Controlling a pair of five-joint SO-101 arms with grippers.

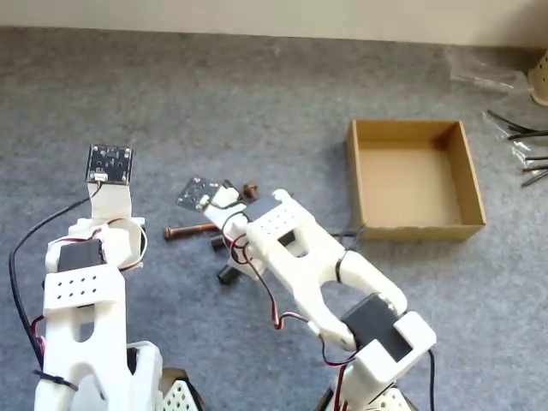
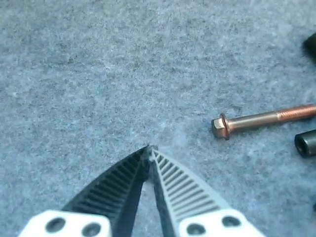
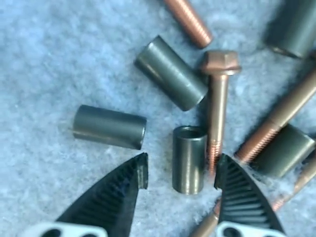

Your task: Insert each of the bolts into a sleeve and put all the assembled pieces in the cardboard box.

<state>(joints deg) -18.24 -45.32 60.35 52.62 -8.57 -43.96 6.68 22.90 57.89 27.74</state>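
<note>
A dull olive-grey sleeve sits between the right claw's black ribbed fingers, copper-coloured bolts beside it on speckled grey carpet, the arms white, the cardboard box beyond the claw plain tan.
</note>
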